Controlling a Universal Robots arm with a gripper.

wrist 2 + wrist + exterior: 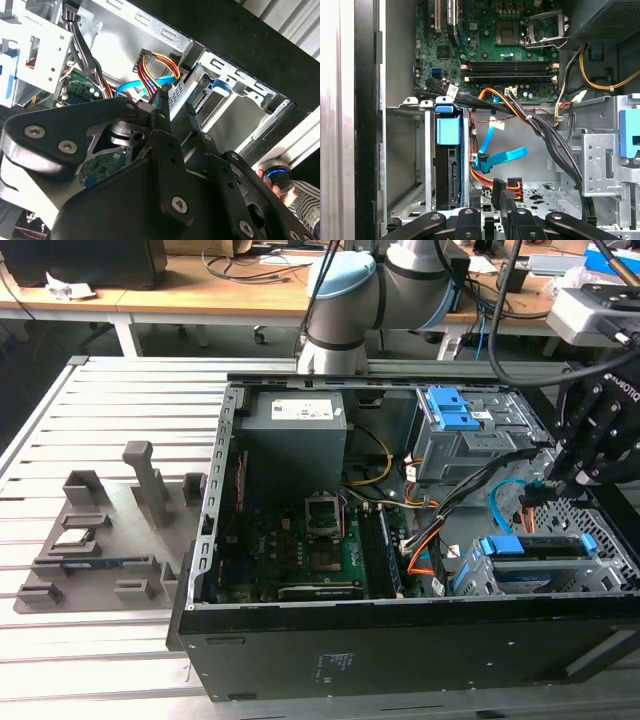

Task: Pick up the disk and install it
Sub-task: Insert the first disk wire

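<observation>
Blue-framed disk [448, 165] seated in bay, hand [492, 197] beside cables [500, 157]

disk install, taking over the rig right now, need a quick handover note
Hand: at about the height of the pc case's top rim, beside the drive cage, nearest the loose blue cable and the orange-red power wires.
Disk: standing in the cage slot, its blue frame end facing out.
Done: the disk appears to be in its bay.
Left: no cable visibly plugged into the disk, and full seating cannot be confirmed.
</observation>
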